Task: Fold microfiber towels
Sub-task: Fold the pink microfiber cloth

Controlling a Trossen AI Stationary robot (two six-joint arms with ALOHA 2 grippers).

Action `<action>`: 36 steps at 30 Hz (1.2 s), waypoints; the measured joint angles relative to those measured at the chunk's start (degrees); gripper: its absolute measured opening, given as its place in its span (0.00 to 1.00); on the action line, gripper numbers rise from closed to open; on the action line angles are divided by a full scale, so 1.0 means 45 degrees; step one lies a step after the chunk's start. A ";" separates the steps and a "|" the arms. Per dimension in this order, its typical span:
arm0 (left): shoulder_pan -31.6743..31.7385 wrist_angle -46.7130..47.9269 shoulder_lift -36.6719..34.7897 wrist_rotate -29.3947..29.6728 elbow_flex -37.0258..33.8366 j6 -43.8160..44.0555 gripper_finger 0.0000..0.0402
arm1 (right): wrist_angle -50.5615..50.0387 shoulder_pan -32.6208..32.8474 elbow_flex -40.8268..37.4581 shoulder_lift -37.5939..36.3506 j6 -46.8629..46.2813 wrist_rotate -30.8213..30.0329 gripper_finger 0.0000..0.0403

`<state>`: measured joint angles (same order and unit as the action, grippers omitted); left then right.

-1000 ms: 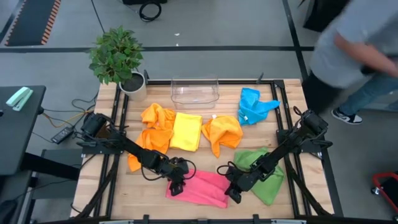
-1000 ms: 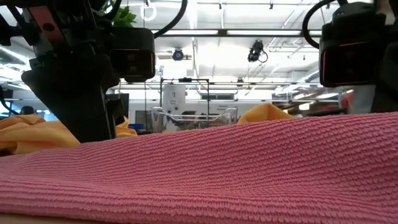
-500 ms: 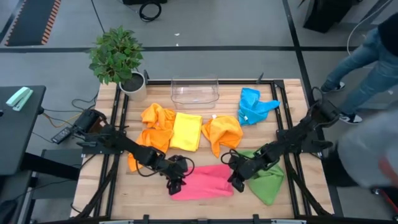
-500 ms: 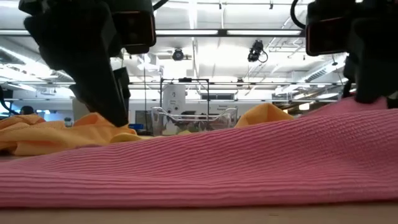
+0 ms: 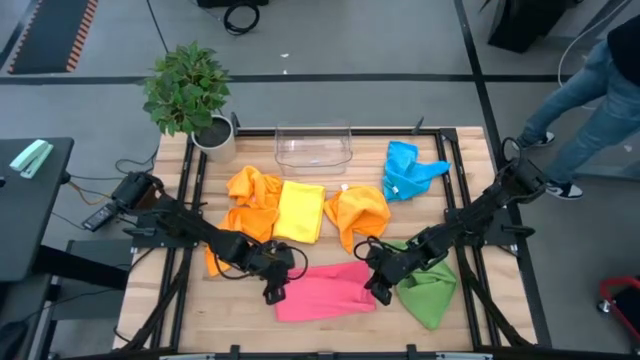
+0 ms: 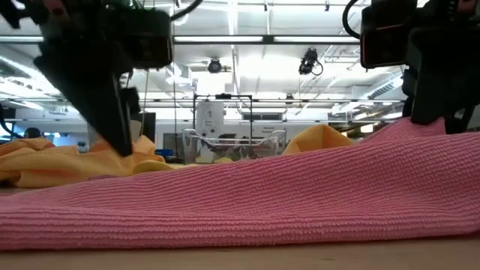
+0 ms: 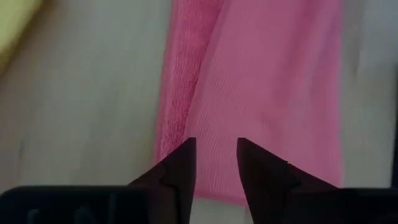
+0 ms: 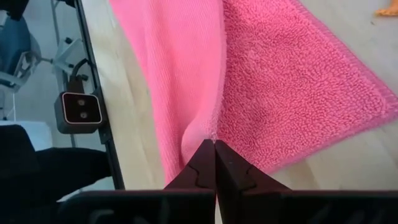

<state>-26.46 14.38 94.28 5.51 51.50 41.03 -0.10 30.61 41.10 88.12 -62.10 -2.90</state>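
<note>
The pink towel [image 5: 325, 294] lies at the table's near edge, its long axis running left to right between both arms. The right gripper [image 5: 378, 290] is clamped on the towel's right edge; the left gripper [image 5: 272, 292], fingers apart and empty, hovers just off its left end.

six towels on surface [image 5: 200, 310], all nearer front than clear bin [image 5: 313, 147]: two orange [image 5: 250, 205] [image 5: 357, 213], one yellow [image 5: 299, 210], one blue [image 5: 408, 169], one green [image 5: 426, 285], one pink [image 5: 325, 292]. one clear bin. one potted plant [image 5: 188, 93], left of bin. two arms, two hands: left hand [image 5: 273, 290], right hand [image 5: 376, 288]. one person [image 5: 590, 90], right of bin.
</note>
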 joint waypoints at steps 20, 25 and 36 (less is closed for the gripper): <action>-0.0106 0.1244 0.0310 -0.0152 -0.0042 -0.0916 0.18 | -0.0187 -0.0016 0.0000 0.0000 0.0425 -0.0005 0.00; -0.0180 0.1233 0.0326 -0.0187 -0.0047 -0.0942 0.13 | -0.0214 -0.0132 0.0000 0.0005 0.0471 -0.0005 0.00; -0.0180 0.0953 0.0821 -0.0053 -0.0067 -0.0949 0.06 | -0.0248 -0.0190 0.0000 0.0010 0.0563 -0.0005 0.00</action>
<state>-27.27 18.67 97.97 5.27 51.20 36.76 -1.21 29.76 41.10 88.16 -59.57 -2.92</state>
